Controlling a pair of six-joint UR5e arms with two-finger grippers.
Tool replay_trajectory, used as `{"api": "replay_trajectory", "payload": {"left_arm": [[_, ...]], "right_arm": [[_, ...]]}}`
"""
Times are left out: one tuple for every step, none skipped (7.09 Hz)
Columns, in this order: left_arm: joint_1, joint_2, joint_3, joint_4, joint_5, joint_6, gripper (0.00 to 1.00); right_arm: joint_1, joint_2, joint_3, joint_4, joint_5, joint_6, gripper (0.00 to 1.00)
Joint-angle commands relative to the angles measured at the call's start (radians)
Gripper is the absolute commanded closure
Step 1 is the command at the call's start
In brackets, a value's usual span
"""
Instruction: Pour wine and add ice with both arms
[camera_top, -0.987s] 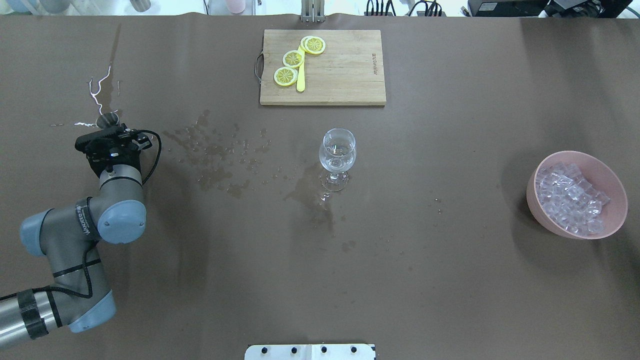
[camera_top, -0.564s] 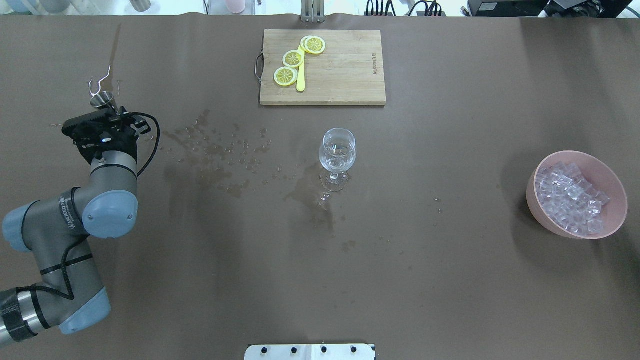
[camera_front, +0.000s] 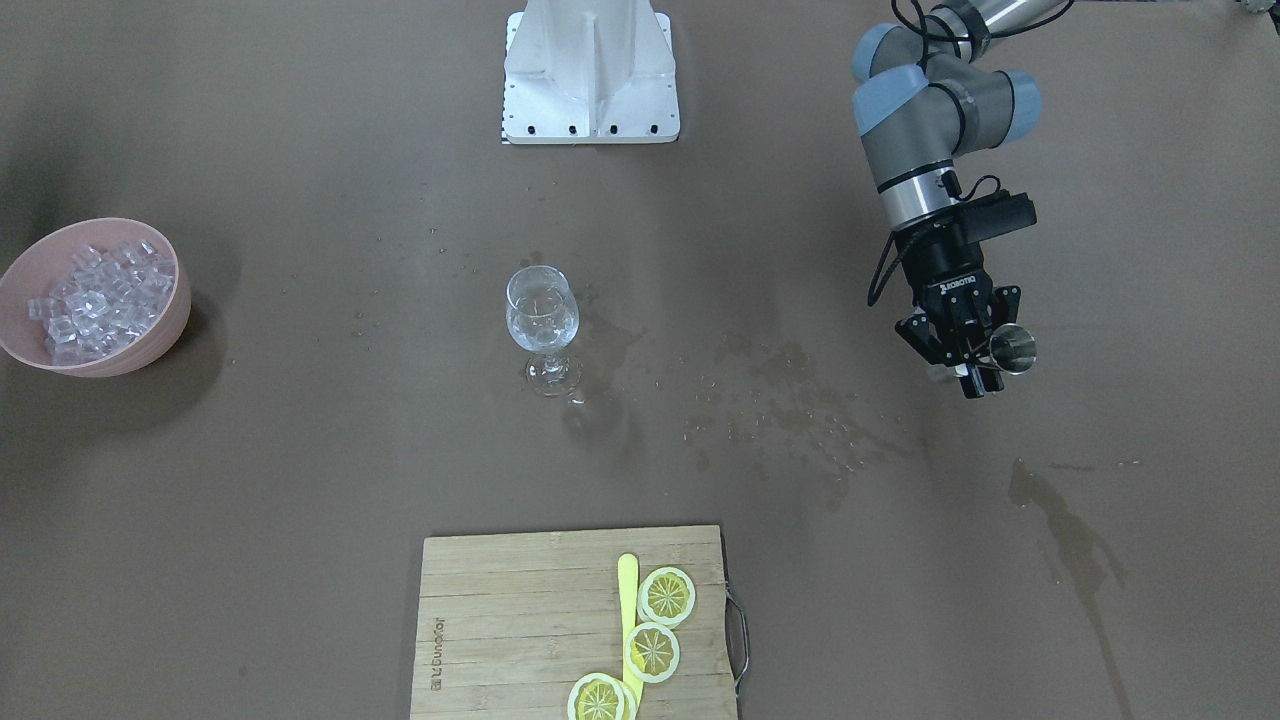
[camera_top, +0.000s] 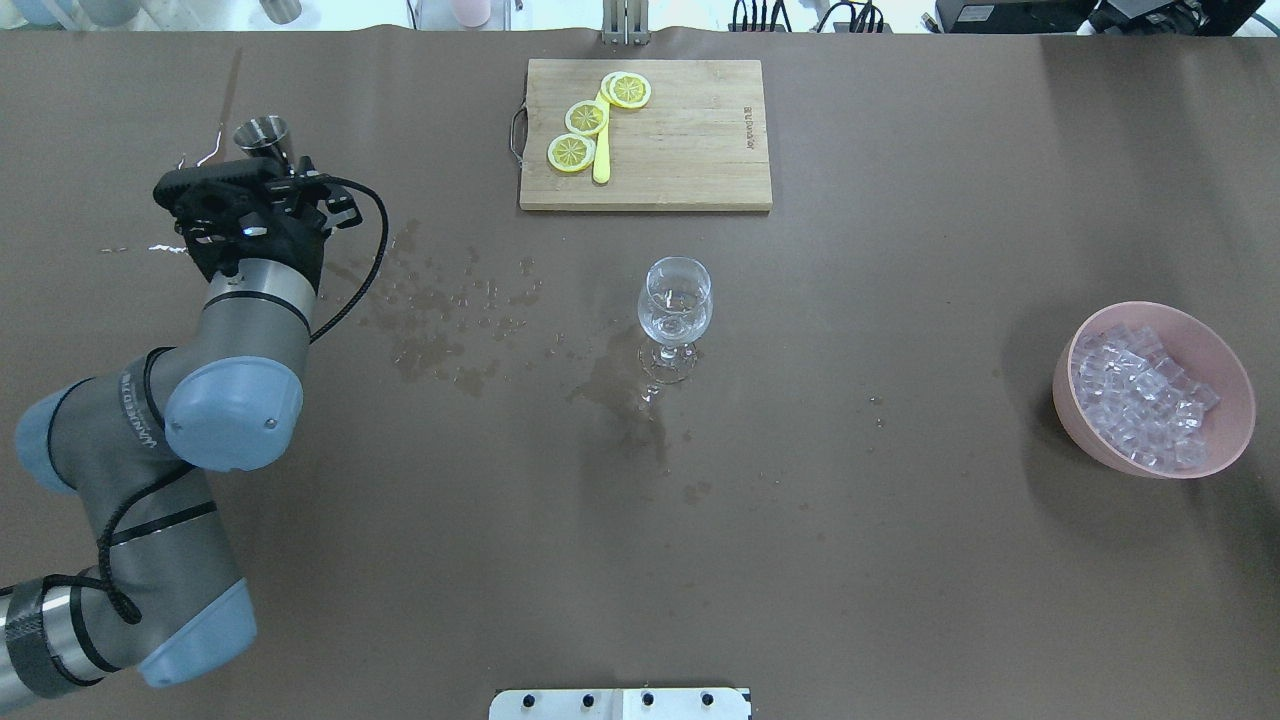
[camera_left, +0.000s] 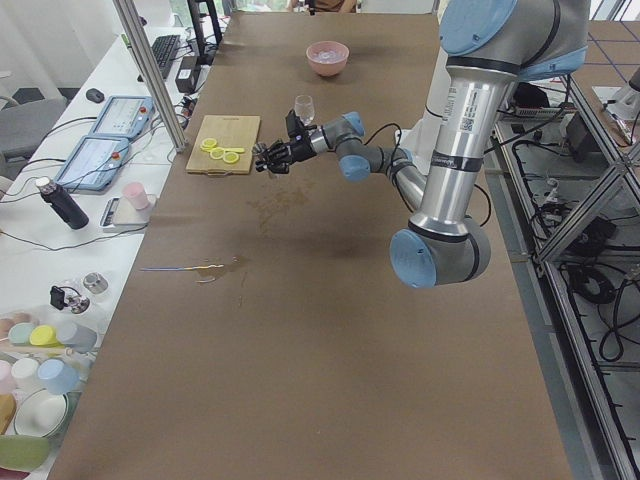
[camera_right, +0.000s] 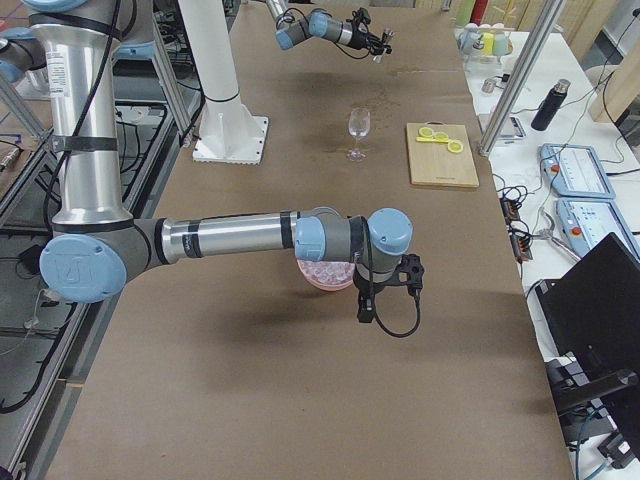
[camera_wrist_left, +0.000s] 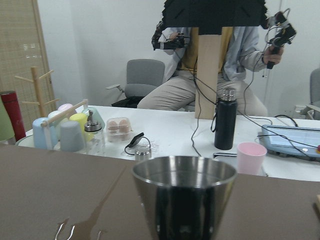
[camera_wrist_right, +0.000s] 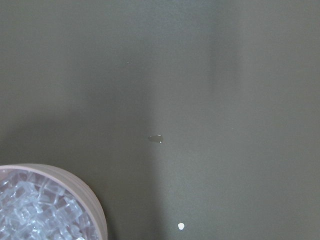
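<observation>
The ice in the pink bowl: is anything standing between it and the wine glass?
Nothing visible does. Only table surface with a few droplets lies between the ice and the wine glass. The left gripper, shut on a metal cup, is beyond the glass.

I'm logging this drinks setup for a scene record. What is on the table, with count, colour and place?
wine glass: one, clear, table centre
bowl: one, pink, robot's right side
ice: many cubes, clear, in the bowl
cutting board: one, wooden, far edge
lemon slices: at least three, yellow, on the board
stick: one, yellow, among the slices
metal cup: one, silver, held above the table's left side
wet patches: several, dark, left of the glass
base: one, white, near edge
left hand: black, shut on the cup
right hand: black, near the bowl; open
</observation>
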Motion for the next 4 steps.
{"api": "replay_trajectory", "payload": {"left_arm": [[0.09, -0.127, -0.016, 0.03, -0.003, 0.073, 1.0], [0.121, -0.136, -0.028, 0.033, -0.003, 0.077, 1.0], [0.159, -0.174, -0.049, 0.072, -0.004, 0.091, 1.0], [0.186, -0.22, -0.066, 0.156, -0.027, 0.129, 1.0]], "right_arm": [[0.0, -0.004, -0.003, 0.0, 0.015, 0.0, 0.0], [0.0, -0.005, -0.003, 0.0, 0.018, 0.0, 0.0], [0.0, -0.01, -0.003, 0.0, 0.018, 0.0, 0.0], [0.002, -0.013, -0.002, 0.0, 0.023, 0.0, 0.0]]}}
